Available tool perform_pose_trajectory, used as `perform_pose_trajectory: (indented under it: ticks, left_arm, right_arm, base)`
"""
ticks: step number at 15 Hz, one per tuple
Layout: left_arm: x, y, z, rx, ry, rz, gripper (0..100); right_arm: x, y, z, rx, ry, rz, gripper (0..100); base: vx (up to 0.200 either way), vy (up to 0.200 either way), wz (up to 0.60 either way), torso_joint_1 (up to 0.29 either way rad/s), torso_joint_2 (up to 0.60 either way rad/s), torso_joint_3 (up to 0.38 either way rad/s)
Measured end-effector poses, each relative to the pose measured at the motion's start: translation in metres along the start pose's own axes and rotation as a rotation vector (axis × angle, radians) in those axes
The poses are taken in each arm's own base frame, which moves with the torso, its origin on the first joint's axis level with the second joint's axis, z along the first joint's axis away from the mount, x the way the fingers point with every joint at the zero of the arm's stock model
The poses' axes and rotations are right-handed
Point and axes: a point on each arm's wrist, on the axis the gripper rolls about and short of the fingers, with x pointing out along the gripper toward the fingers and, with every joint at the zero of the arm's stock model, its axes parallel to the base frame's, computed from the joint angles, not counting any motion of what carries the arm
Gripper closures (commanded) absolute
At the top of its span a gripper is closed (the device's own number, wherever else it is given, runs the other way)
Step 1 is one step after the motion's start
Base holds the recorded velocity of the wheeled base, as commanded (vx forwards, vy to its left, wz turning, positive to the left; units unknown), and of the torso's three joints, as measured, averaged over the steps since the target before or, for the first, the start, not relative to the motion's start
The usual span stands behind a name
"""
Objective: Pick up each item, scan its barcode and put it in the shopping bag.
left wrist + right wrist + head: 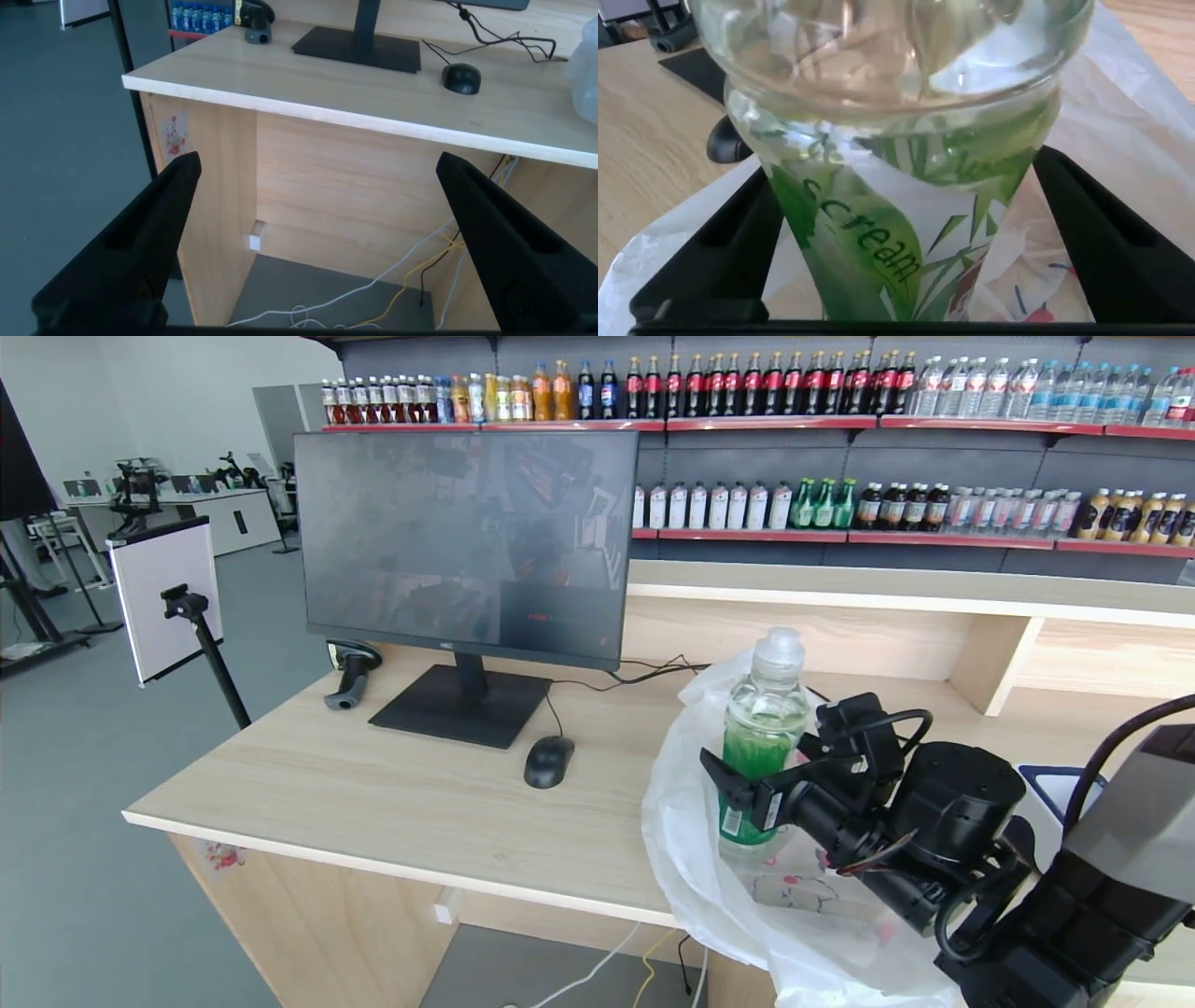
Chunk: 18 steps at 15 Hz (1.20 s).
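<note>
Here – a bottle standing in the bag

The right gripper is open around a clear bottle with a pale cap and a green leaf-patterned label – slanted lettering across it, a small white patch low down. The bottle stands upright in the open mouth of the white shopping bag, at the front edge of the desk toward its right end. The left gripper hangs with its fingers spread wide before the desk's front panel, about level with the top. The scanner, monitor and mouse sit toward the left end
</note>
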Motion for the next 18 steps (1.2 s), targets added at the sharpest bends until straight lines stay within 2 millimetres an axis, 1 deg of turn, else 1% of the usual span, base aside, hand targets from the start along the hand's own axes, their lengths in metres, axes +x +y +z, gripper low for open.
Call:
perform_pose_trajectory:
  ticks: [4,12,18]
  left_arm:
    - [0.0,0.0,0.0,0.0,0.0,-0.001,0]
    - [0.0,0.0,0.0,0.003,0.001,0.0,0]
    - [0.0,0.0,0.0,0.003,0.002,-0.001,0]
  right_arm:
    - [-0.008,-0.001,0.006,0.001,-0.009,0.0,0]
    - [-0.033,-0.002,0.025,0.003,-0.043,0.004,0]
    - [-0.042,-0.003,0.035,0.004,-0.073,0.004,0]
  base:
    - [0.0,0.0,0.0,0.0,0.0,0.0]
    - [0.0,0.0,0.0,0.0,0.0,0.0]
    - [0.0,0.0,0.0,0.0,0.0,0.0]
